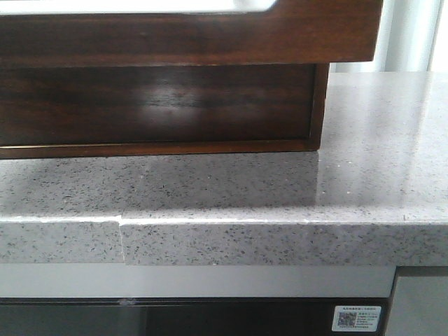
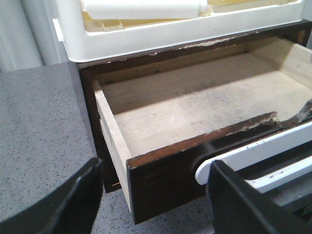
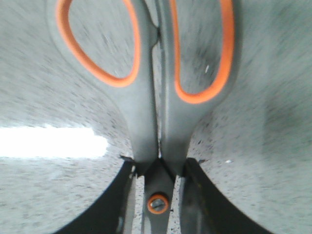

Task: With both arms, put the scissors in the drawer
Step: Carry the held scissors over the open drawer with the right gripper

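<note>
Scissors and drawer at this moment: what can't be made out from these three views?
- Scissors blades: right wrist view, cut off at the frame edge beyond the pivot screw, flanked by the right gripper fingers.
- Where the scissors are relative to the drawer: no view shows both.
- Both arms: absent from the front view.
- Left gripper: left wrist view shows only dark finger edges, apart, holding nothing.
- Counter behind the scissors: motion-blurred.

Grey scissors (image 3: 146, 112) with orange-lined handles; dark reddish-brown glossy drawer (image 2: 165, 175), pale inside; speckled grey surface (image 1: 280, 189).
</note>
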`<control>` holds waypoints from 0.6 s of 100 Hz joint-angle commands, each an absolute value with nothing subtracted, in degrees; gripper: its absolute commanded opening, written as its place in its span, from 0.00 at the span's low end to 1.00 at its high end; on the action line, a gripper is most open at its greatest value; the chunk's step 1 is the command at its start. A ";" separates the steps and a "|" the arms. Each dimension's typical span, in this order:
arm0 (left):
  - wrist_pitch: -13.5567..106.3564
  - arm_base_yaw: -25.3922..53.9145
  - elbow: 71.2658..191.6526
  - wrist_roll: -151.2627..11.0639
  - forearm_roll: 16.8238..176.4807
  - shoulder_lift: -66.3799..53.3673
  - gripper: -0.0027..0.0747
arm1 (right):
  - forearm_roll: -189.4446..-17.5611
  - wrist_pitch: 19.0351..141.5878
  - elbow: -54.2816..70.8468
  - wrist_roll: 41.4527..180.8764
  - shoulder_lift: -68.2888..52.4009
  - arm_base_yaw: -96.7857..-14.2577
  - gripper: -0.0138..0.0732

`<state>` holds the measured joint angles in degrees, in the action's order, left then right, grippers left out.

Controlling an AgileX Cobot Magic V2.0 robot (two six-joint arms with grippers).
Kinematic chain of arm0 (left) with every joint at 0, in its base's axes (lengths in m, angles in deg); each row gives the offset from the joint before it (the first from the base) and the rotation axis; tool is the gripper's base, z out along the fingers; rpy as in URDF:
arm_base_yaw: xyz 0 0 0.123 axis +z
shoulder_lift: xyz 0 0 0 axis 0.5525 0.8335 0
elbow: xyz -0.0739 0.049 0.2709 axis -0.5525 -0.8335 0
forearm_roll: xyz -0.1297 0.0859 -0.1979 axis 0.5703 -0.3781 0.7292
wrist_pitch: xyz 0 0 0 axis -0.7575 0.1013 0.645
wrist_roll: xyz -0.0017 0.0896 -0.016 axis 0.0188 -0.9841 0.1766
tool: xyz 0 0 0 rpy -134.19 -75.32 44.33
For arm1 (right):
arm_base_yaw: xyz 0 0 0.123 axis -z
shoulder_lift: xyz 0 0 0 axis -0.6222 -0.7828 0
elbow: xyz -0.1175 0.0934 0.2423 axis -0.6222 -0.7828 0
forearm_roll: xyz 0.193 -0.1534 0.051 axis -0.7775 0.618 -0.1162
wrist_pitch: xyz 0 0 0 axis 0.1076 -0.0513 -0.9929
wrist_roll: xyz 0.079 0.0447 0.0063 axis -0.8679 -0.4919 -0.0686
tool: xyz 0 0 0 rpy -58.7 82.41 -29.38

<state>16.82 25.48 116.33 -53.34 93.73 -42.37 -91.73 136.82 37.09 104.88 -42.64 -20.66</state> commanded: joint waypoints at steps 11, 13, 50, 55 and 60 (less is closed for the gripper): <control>21.12 25.01 118.06 -52.82 94.99 -41.30 0.60 | -92.64 136.88 46.45 106.98 -33.26 -25.24 0.18; 21.12 25.01 118.06 -52.82 94.99 -41.30 0.60 | -92.71 136.97 47.55 107.12 -32.61 -25.99 0.18; 21.12 25.01 118.06 -52.82 94.99 -41.30 0.60 | -105.94 136.95 61.16 119.85 -27.63 -44.23 0.18; 21.12 25.01 118.06 -52.82 94.99 -41.30 0.60 | -107.68 135.74 61.33 123.14 -27.63 -47.31 0.18; 21.12 25.01 118.06 -52.82 94.99 -41.30 0.60 | -108.42 134.87 61.33 125.82 -27.63 -50.51 0.18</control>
